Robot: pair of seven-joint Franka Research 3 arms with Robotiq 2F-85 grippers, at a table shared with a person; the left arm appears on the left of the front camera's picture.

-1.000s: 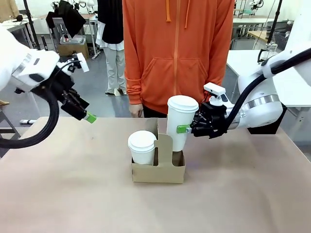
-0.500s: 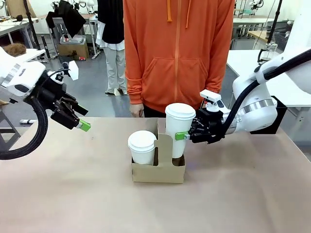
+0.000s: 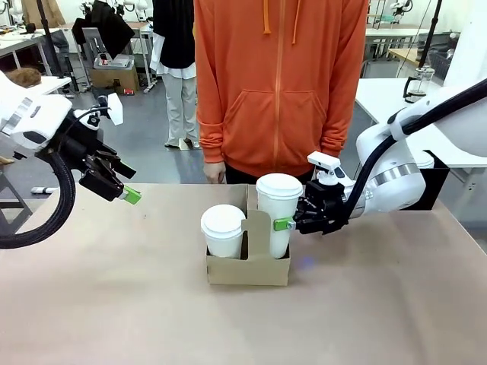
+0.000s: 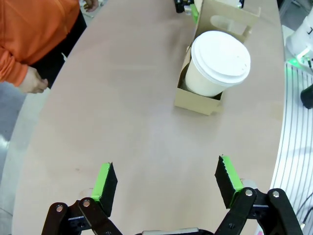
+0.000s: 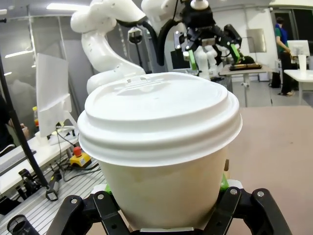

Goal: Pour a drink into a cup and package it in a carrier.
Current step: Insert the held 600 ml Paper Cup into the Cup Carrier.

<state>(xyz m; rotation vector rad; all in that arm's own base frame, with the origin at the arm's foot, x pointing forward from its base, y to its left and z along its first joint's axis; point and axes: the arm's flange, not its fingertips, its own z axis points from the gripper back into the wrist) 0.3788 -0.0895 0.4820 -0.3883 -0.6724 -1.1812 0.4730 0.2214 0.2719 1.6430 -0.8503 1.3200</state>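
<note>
Tall white cup (image 3: 278, 213), lid on, was still being lowered into the right-hand pocket of the cardboard carrier (image 3: 248, 268), upright, just beside the carrier's central handle. Right gripper (image 3: 288, 223) was clamped on the cup's side wall from the right, one green pad showing against the paper just above the carrier's rim. In the right wrist view the cup (image 5: 164, 161) stood directly between the gripper's (image 5: 164, 205) fingers, lid uppermost.

Beyond the cup, on the far side of the handle from that gripper, a shorter lidded cup (image 3: 224, 230) occupied the left pocket. The left wrist view looked down on its lid (image 4: 219, 61) and the carrier (image 4: 198, 95) ahead of the fingers.

Left gripper (image 3: 122, 190) hung above the desk (image 3: 114, 304), well apart from the carrier, off to its left. Its jaws stood wide apart with nothing between them; both green pads (image 4: 104, 178) were clear in its own wrist view, bare desk (image 4: 122, 122) below.

A person in an orange hoodie (image 3: 278, 84) stood at the far edge of the desk, behind the carrier, one hand (image 3: 213, 172) hanging by the desk edge.
</note>
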